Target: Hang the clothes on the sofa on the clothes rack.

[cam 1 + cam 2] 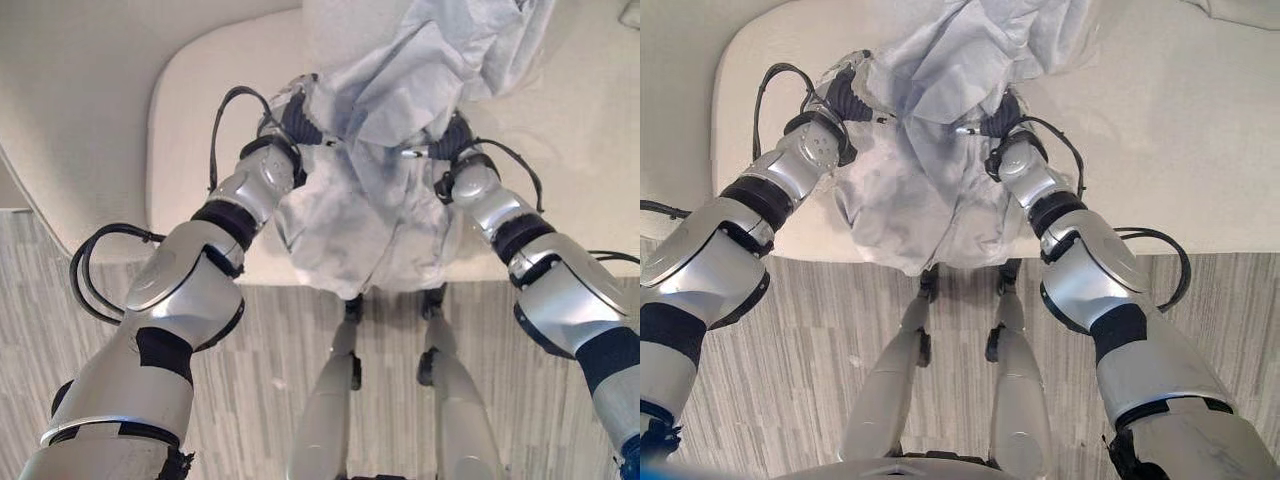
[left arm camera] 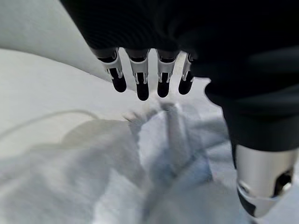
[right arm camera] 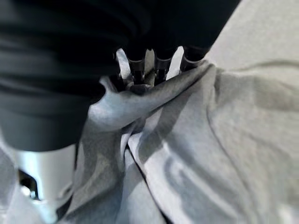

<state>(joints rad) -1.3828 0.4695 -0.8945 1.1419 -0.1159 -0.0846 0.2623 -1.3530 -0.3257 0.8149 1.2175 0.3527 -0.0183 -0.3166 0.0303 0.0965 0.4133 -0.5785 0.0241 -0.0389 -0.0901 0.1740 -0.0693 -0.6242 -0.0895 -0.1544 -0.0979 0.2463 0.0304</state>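
A light grey garment (image 1: 380,190) lies bunched on the cream sofa seat (image 1: 195,130), its lower part drooping over the seat's front edge. My left hand (image 1: 292,112) is at the garment's left side. In the left wrist view its fingers (image 2: 140,79) are straight, hovering just above the cloth (image 2: 159,154) with nothing between them. My right hand (image 1: 992,118) is on the garment's right side. In the right wrist view its fingers (image 3: 142,70) are spread against a raised fold of the grey cloth (image 3: 154,95).
The sofa seat (image 1: 1160,150) extends to the right, with a pale piece of cloth (image 1: 1245,8) at its far corner. Grey striped floor (image 1: 270,370) lies below the seat's front edge.
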